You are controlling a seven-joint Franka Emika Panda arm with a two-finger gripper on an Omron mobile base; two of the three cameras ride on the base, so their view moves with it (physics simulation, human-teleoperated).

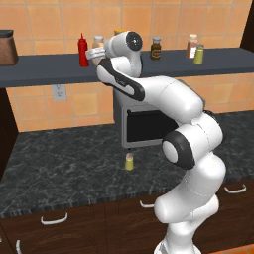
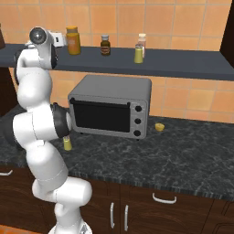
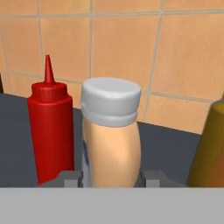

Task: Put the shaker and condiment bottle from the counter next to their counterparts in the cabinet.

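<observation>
Step in hand: releasing the condiment bottle [image 3: 111, 135] on the cabinet [image 1: 44, 69] shelf. Working left to right in the hand view, you have the red squeeze bottle [image 3: 50, 131] just beside the condiment bottle on its left, and a mustard-yellow jar [image 3: 212, 148] near on its right. To finish well, part the fingers evenly and only far enough to clear the bottle, then draw straight back, away from the tiled wall; any sideways drift risks knocking 1 of the 2 neighbours.

Tool: the gripper [image 3: 111, 177] brackets the bottle's lower body, 1 fingertip on each side, narrowly set. Whether the pads grip it or have just let go, I cannot tell.

Outstanding: the shaker [image 1: 129, 161] stands on the counter [image 1: 59, 158], in front of the toaster oven [image 2: 109, 107].
</observation>
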